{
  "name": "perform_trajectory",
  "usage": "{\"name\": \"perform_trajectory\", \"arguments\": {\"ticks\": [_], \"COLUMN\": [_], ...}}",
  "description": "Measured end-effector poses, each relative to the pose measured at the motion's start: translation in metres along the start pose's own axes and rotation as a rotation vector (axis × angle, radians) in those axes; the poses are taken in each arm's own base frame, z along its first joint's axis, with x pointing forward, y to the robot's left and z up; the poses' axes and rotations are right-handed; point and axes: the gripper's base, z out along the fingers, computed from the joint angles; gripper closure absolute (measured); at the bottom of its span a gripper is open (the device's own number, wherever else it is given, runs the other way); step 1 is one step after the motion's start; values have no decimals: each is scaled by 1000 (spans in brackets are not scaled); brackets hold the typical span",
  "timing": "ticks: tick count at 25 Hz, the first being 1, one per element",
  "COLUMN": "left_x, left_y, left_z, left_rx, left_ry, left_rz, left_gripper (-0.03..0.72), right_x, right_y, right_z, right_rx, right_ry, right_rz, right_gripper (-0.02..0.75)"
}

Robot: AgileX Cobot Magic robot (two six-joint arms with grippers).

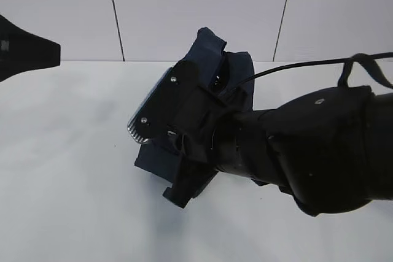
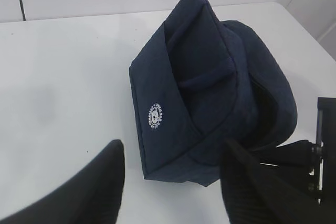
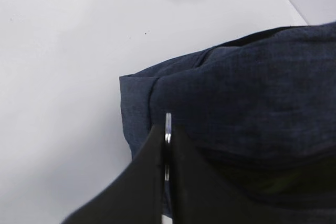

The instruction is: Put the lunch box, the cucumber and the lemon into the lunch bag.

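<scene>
Only marking: a small round white printed logo (image 2: 156, 115) on the side panel of the lunch bag (image 2: 210, 82). Its lettering is too small to read.

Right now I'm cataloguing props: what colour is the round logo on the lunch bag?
White, on the dark navy lunch bag; the left wrist view shows it best.

Lunch bag (image 2: 199, 87) sitting mid-table (image 1: 67, 176), near back wall (image 1: 196, 4). R arm (image 1: 307, 145) reaching in from right, in front of bag. L gripper (image 2: 173, 182) hanging well left of bag.
</scene>
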Motion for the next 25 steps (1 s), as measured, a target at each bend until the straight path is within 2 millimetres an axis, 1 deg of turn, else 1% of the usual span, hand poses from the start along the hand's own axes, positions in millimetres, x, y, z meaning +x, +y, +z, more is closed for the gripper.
{"name": "perform_trajectory", "arguments": {"ticks": [5, 10, 16, 22, 25], "left_x": [0, -1, -1, 0, 1], "left_y": [0, 0, 0, 0, 1], "left_z": [0, 0, 0, 0, 2], "left_rx": [1, 0, 1, 2, -2], "left_ry": [0, -7, -7, -1, 10], "left_rz": [-2, -4, -6, 6, 49], "left_gripper": [283, 283, 283, 283, 283], "right_x": [3, 4, -1, -3, -3], "right_y": [-4, -5, 6, 9, 9], "right_z": [0, 0, 0, 0, 0], "right_rx": [46, 52, -63, -95, -97], "right_ry": [30, 40, -18, -34, -32], "right_rz": [-49, -42, -87, -72, -54], "right_gripper": [717, 717, 717, 717, 717]}}
